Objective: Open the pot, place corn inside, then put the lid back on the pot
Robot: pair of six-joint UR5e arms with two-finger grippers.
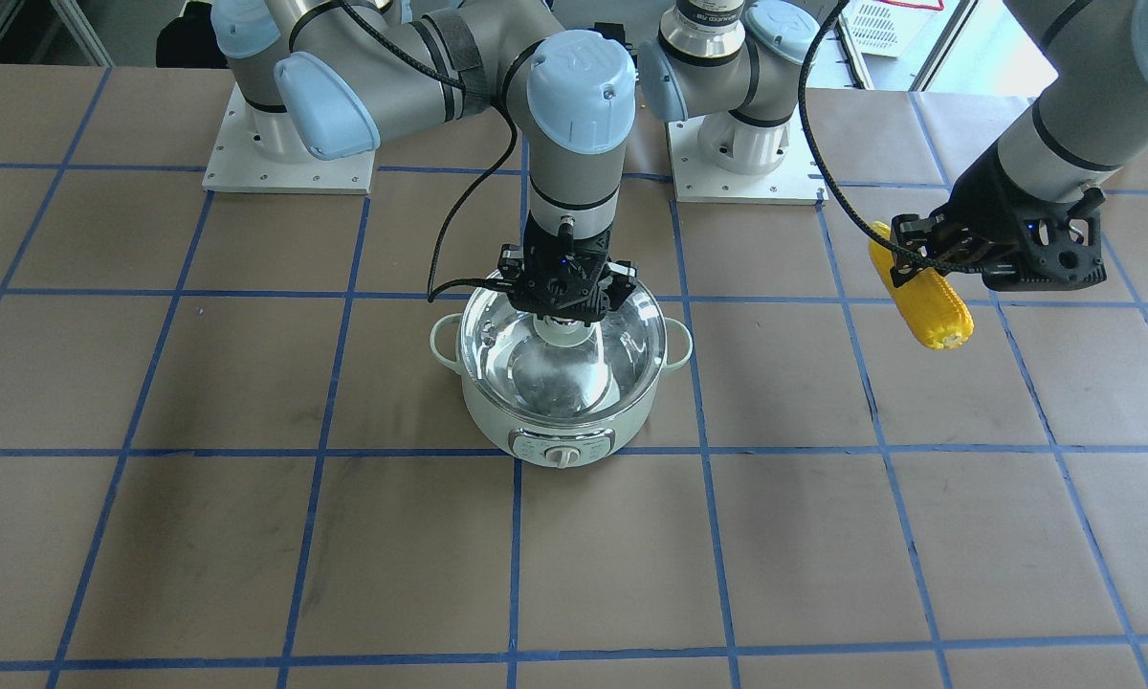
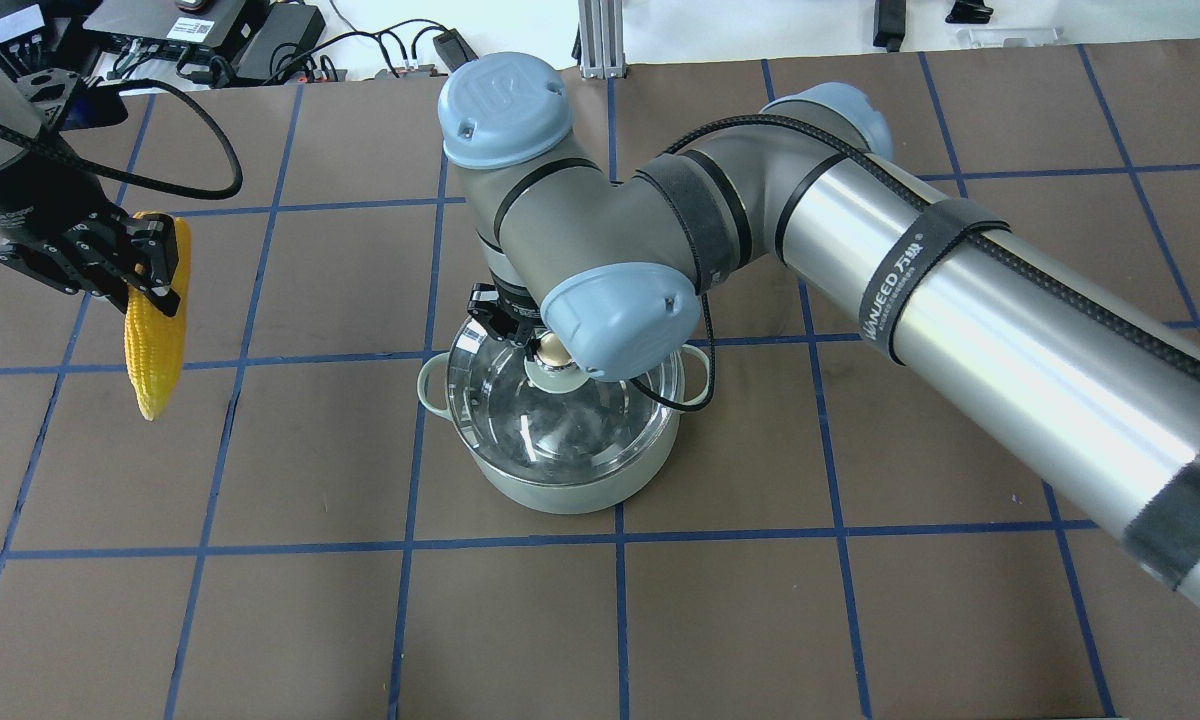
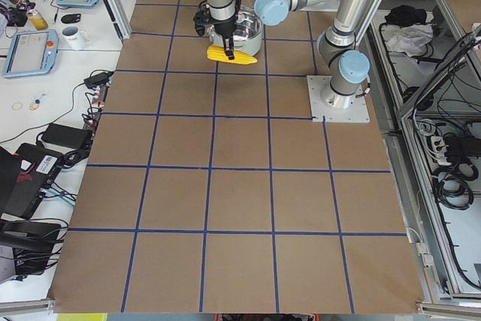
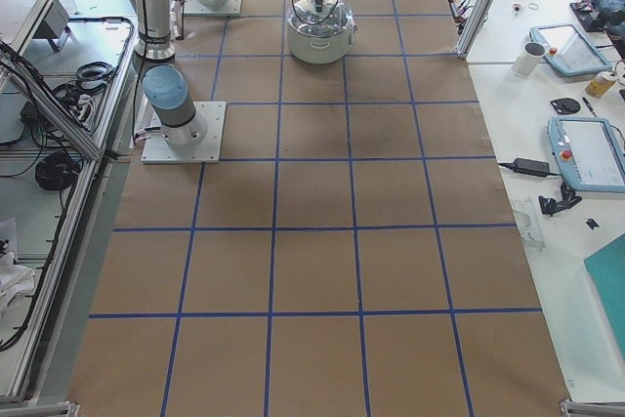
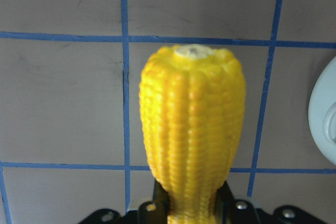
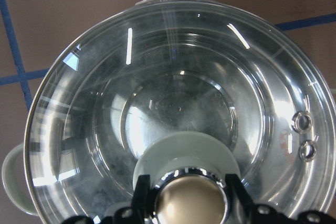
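On the left, the left pincer (image 2: 148, 266) grips a bright yellow corn (image 2: 157, 340) above the brown bench (image 2: 810, 620). At centre, a mint-green pot (image 2: 560, 492) wears its glass lid (image 2: 550, 432), whose knob the right pincer (image 1: 564, 304) clasps.

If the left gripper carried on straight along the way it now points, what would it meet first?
Probably the bare table: the left gripper, shut on the corn, points steeply down, and the corn's free end would touch first. The pot lies off to the side.
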